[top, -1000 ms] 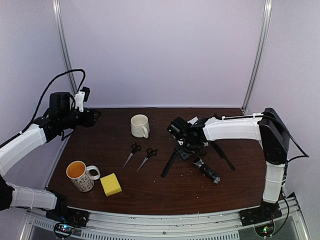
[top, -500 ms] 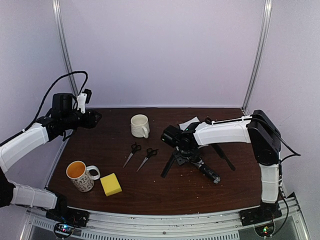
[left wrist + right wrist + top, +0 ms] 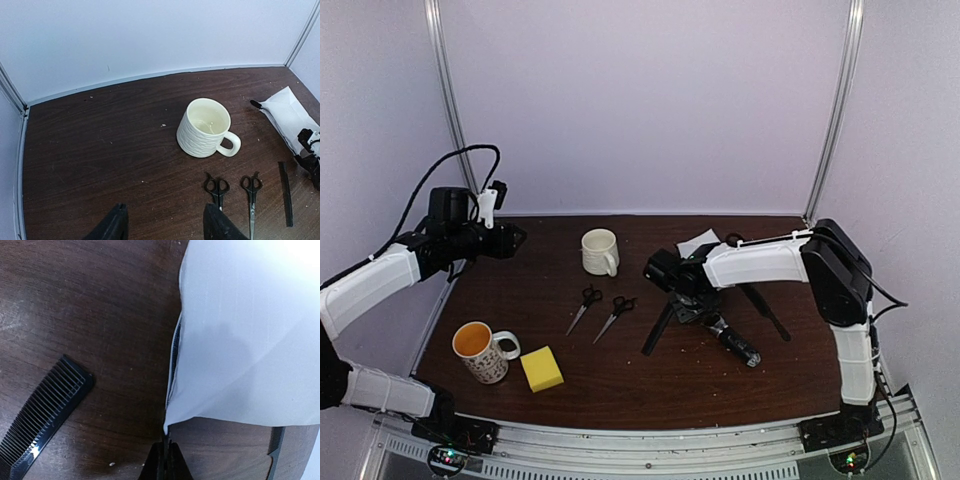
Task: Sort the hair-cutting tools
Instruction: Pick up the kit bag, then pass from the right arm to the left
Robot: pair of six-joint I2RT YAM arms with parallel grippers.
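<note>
The right gripper (image 3: 165, 460) is clamped tight, its two fingers pressed together on the lowest corner of the white fabric zip pouch (image 3: 250, 340), right where the dark zip line meets that corner. A slim flat black plastic comb (image 3: 45, 415) lies near the pinch on one side, teeth showing and apart from the pouch. The tip of a second slim black comb (image 3: 277, 450) shows on the other side, close below the pouch's edge.

In the overhead view, the stubby black-and-grey electric hair clipper (image 3: 735, 342) lies on the dark brown wooden table (image 3: 620, 400), just nearward of this gripper. Toward the middle of the table, one pair of small black-handled steel scissors (image 3: 585, 305) and a second pair (image 3: 616, 315) lie side by side, blades pointing at the near edge.

The left gripper (image 3: 165, 227) hangs over the far corner on its own side with its jaws parted and nothing between them, well apart from every tool. Its camera looks down into a cream ribbed ceramic mug (image 3: 207, 127), which appears empty. A patterned mug with an orange inside (image 3: 480, 350) and a yellow sponge block (image 3: 541, 368) sit near the front.

By my reading, the sorting has barely begun. All five tools lie loose on the wood and none sits in a mug or in the pouch. The grip on the pouch corner looks like preparation, so every placement remains to be done.
</note>
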